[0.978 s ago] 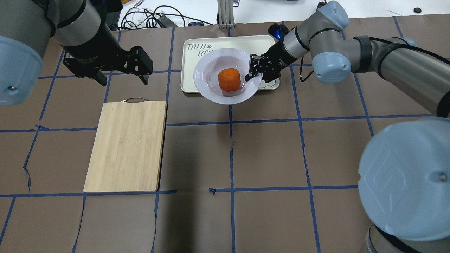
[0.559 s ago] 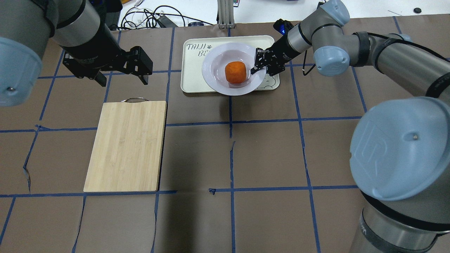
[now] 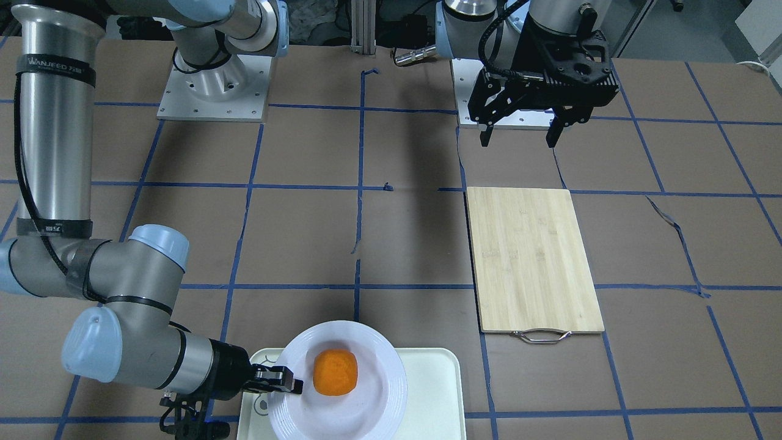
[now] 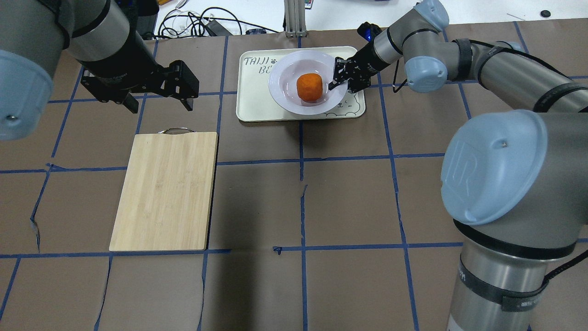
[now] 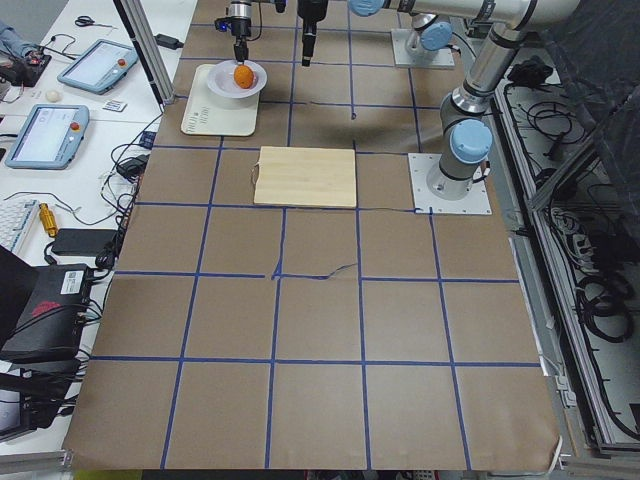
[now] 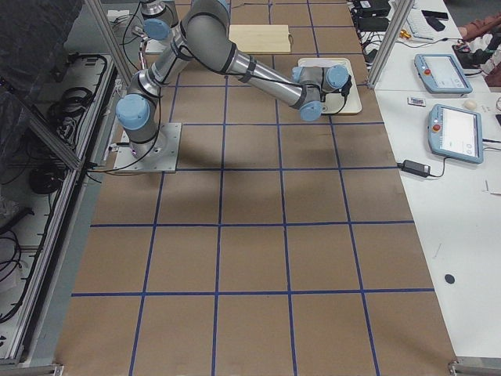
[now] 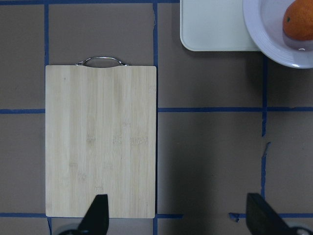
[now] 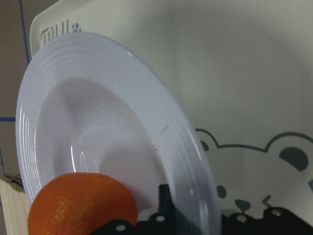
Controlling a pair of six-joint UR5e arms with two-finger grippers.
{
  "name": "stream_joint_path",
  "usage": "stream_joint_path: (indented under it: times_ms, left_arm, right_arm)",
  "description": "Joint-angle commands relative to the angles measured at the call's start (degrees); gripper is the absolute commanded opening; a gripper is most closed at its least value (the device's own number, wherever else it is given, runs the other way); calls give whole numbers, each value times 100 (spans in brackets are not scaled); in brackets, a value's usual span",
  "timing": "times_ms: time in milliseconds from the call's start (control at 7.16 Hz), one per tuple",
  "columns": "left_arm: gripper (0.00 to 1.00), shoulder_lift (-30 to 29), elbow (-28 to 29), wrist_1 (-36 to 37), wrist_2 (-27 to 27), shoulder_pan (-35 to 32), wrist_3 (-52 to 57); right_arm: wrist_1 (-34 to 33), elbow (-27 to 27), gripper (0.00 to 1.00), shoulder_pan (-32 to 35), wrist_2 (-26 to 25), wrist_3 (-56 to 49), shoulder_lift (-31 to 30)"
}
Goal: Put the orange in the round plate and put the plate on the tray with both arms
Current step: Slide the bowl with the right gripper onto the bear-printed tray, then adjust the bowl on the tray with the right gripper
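The orange (image 4: 308, 87) lies in the bowl of the round plate (image 4: 287, 94), a glossy white one. My right gripper (image 4: 334, 83) is shut on the plate's right rim and holds it over the cream tray (image 4: 252, 103). In the right wrist view the plate (image 8: 146, 98) tilts above the tray's bear face (image 8: 274, 156), with the orange (image 8: 83, 205) low in it. The front-facing view shows the right gripper (image 3: 293, 386) pinching the plate (image 3: 372, 403) beside the orange (image 3: 335, 371). My left gripper (image 4: 161, 105) hangs open and empty, left of the tray and behind the cutting board.
A bamboo cutting board (image 4: 165, 191) with a metal handle lies on the left half of the brown table; it shows on the left of the left wrist view (image 7: 100, 142). Cables (image 4: 202, 23) lie past the table's far edge.
My right gripper has carried the plate with the orange back and to the right, from hanging off the tray's near edge to over the tray. The left arm has not moved.
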Motion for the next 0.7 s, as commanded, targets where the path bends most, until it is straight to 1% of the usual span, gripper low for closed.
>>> stream_joint_path:
  times_ms: [0, 559]
  left_arm:
    - [100, 1, 0, -8, 0, -3, -2]
    - [100, 1, 0, 1, 0, 6, -2]
  right_arm:
    - [-61, -295, 0, 0, 8, 171, 274]
    - [-211, -349, 0, 17, 25, 373, 406]
